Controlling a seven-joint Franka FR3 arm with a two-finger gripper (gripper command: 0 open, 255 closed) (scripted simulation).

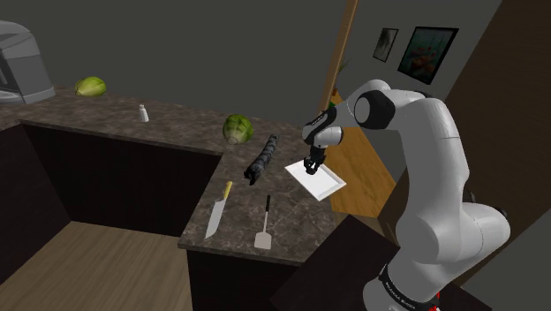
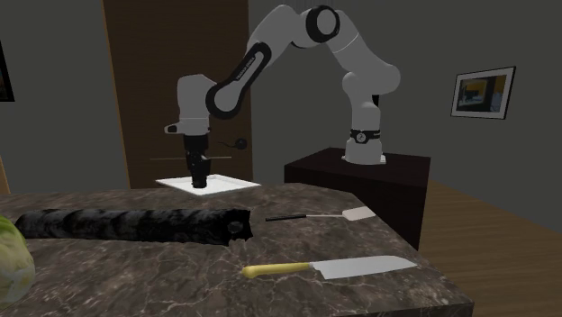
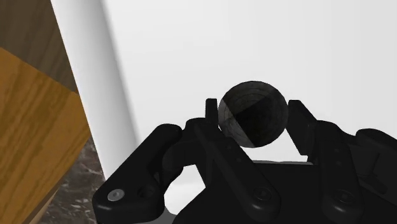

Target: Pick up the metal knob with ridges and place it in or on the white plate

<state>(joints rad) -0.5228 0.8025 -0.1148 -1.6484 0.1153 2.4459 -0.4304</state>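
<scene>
A dark, round metal knob [image 3: 253,114] sits between the two black fingers of my gripper [image 3: 253,109], which clasp it on both sides. Right behind it lies the flat white plate [image 3: 254,44]. In the shoulder view my gripper [image 1: 313,167] points down onto the white plate [image 1: 325,183] at the counter's right edge. The second exterior view shows the gripper [image 2: 199,181] with its tips just at the plate [image 2: 230,184]. In both exterior views the fingers hide the knob.
On the dark stone counter [image 1: 177,119] lie a long dark ridged roll [image 1: 262,159], a yellow-handled knife [image 1: 217,212] and a spatula [image 1: 265,225]. A lettuce head [image 1: 237,129], a small shaker [image 1: 142,112] and another green head [image 1: 90,86] stand further off.
</scene>
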